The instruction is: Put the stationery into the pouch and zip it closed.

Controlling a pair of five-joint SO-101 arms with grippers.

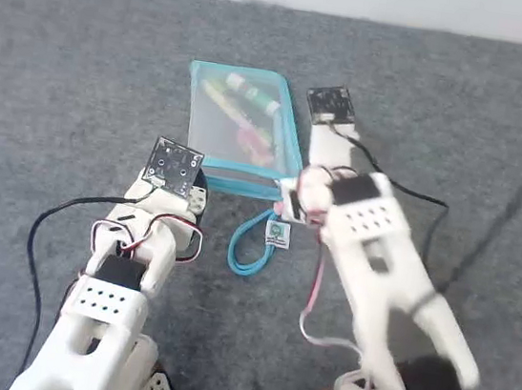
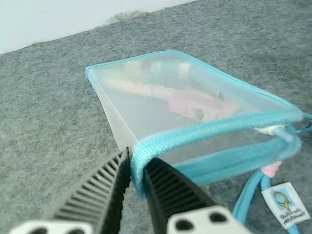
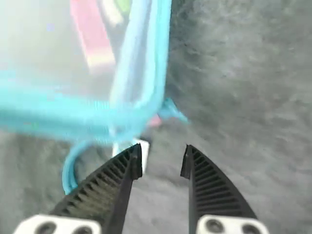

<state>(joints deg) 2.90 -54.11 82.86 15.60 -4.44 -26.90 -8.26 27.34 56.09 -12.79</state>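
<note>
The pouch [image 2: 161,109] at the frame's centre looks like translucent, fine-meshed soft plastic edged with woven turquoise cloth tape. It lies on a grey table cover [image 2: 44,112] of rough, matt, felt-like cloth. The left gripper [image 2: 136,162] and right gripper [image 3: 162,151] are matt black ribbed plastic, and the arm shells [image 1: 372,229] are smooth white plastic.

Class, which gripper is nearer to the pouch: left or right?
Left. The left gripper pinches the zipper edge of the pouch at one corner; the right gripper hangs open just off the other corner.
</note>
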